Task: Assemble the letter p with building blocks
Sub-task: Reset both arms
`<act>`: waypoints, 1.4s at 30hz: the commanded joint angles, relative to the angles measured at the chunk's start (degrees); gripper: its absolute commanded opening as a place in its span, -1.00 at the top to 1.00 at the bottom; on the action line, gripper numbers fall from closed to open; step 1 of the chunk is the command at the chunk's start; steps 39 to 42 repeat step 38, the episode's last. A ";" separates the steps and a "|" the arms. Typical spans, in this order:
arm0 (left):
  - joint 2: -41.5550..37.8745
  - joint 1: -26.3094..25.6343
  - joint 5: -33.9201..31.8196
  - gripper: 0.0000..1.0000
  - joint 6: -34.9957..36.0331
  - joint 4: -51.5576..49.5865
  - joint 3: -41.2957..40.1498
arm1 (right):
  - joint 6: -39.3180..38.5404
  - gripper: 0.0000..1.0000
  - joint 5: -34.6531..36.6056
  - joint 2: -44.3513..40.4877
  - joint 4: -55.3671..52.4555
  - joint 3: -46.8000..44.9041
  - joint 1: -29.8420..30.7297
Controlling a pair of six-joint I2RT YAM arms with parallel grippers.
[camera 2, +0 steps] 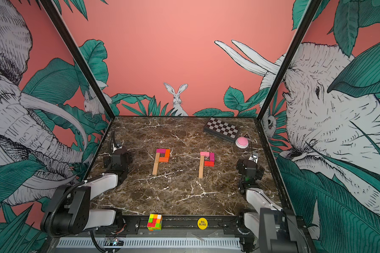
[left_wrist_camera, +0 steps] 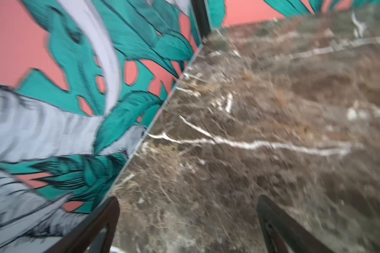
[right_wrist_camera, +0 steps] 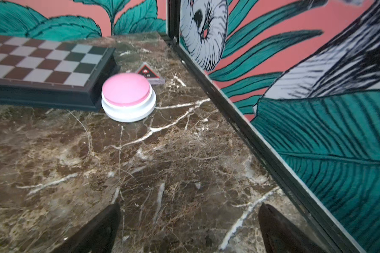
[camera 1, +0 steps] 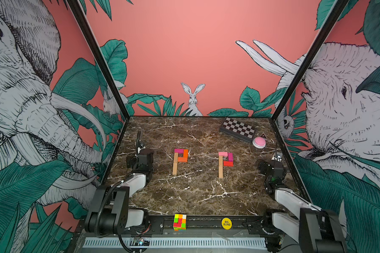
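Objects: small flat building blocks (camera 1: 175,165) of tan wood, orange, red, magenta and pink are laid as two P shapes on the brown marble tabletop (camera 1: 195,197) | left gripper (left_wrist_camera: 188,219): jaws are seen apart, empty | right gripper (right_wrist_camera: 189,223): jaws are seen apart, empty

Blocks (camera 1: 175,166) on table (camera 1: 195,197) (cube (camera 1: 180,222) in front)

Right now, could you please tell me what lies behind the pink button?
A small black-and-red triangular token, close to the checkered box. The button hides one corner of it, and its lettering shows only in part.
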 commanded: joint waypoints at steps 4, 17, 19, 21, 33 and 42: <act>3.58 1.05 18.94 -0.99 4.41 18.15 -1.03 | -1.00 -0.97 -4.67 14.03 18.80 4.86 -0.18; 12.25 2.64 23.34 -0.99 4.18 24.77 -0.87 | -8.45 -0.97 -11.45 21.60 19.66 8.92 3.38; 11.93 2.55 23.63 -0.99 4.53 24.93 -1.08 | -9.63 -0.97 -10.68 21.33 18.83 9.31 4.32; 11.22 2.60 23.68 -0.99 4.12 22.86 -0.79 | -10.19 -0.97 -11.04 21.37 18.42 9.61 4.77; 11.78 2.55 23.66 -0.99 4.20 22.88 -0.28 | -10.25 -0.97 -11.08 21.25 17.90 9.70 4.77; 11.29 2.54 24.07 -0.99 4.19 22.79 -0.67 | -10.19 -0.97 -11.11 21.21 17.89 9.72 4.76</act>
